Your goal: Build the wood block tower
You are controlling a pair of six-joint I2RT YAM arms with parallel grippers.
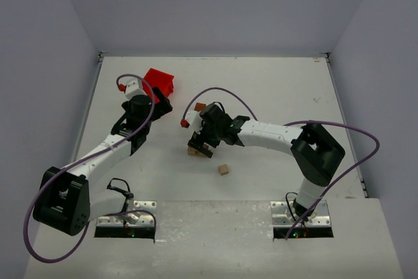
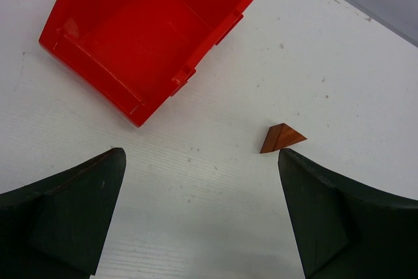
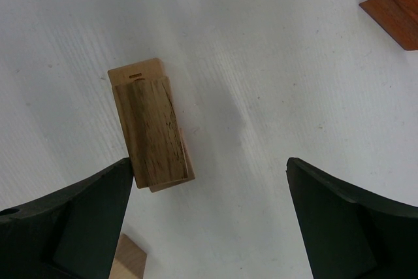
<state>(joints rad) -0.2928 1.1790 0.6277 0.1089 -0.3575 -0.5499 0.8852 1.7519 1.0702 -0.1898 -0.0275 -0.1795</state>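
Note:
A stack of two tan wooden slabs (image 3: pixel 151 132) lies on the white table just inside my right gripper's left finger (image 3: pixel 78 220); the stack also shows in the top view (image 1: pixel 193 152). My right gripper (image 3: pixel 209 220) is open and empty above the table beside the stack, and it shows in the top view (image 1: pixel 203 144). A pale piece (image 3: pixel 128 262) peeks out by the left finger. A pale cube (image 1: pixel 224 170) lies alone nearer the bases. The reddish-brown wedge (image 2: pixel 282 138) lies by the tip of my left gripper's right finger; it also shows in the top view (image 1: pixel 200 106). My left gripper (image 2: pixel 202 213) is open and empty.
A red plastic bin (image 2: pixel 144 31) stands empty just beyond my left gripper, at the back left in the top view (image 1: pixel 160 82). The wedge also shows at the top right of the right wrist view (image 3: pixel 395 17). Grey walls enclose the table on three sides.

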